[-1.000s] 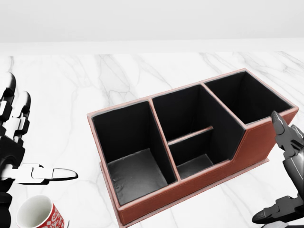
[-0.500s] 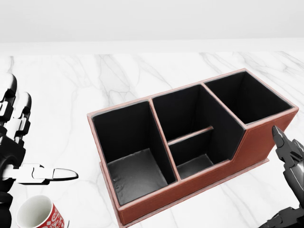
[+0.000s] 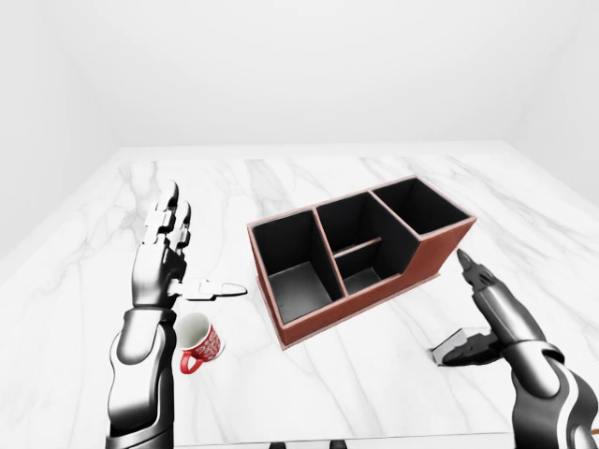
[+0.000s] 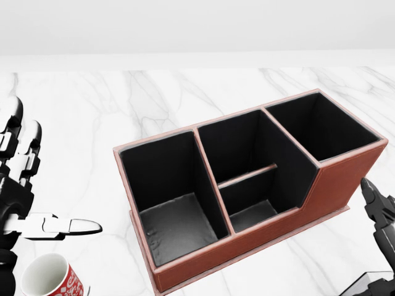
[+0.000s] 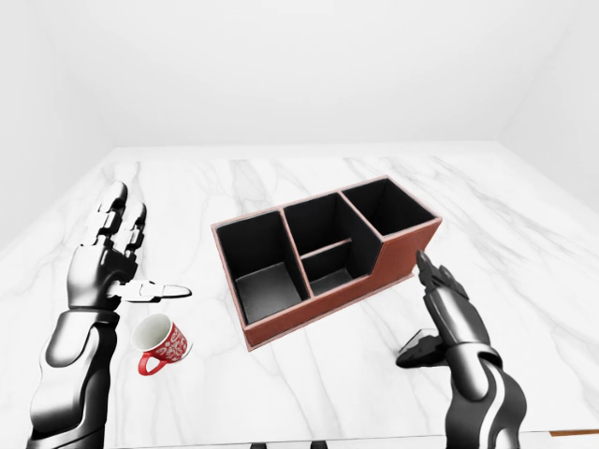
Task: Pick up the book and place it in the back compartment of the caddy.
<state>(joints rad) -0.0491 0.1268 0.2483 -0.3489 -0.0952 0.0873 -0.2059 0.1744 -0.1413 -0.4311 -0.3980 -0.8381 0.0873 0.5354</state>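
The book lies on the table by my right hand, partly hidden by it. The red-brown caddy (image 3: 426,258) with black-lined compartments stands askew on the white marble table (image 3: 309,182); all its compartments hold nothing. My left hand (image 3: 195,257) is raised to the caddy's left, fingers spread upward and thumb pointing toward the caddy, open and holding nothing. To the caddy's right, low over the table, my right hand (image 3: 457,313) is open too, its fingers (image 3: 477,276) pointing up and its thumb near the surface. In the head view only the edge of the right hand (image 4: 379,213) shows, at the lower right.
A white mug with a red pattern (image 3: 198,341) lies tipped on the table below my left hand, left of the caddy. The table's near edge (image 3: 374,436) runs along the bottom of the eye views. A thin brown sliver (image 5: 573,432) shows at the lower right.
In the head view my right hand has sunk toward the lower right corner, further from the caddy. The left hand and the caddy have stayed put.
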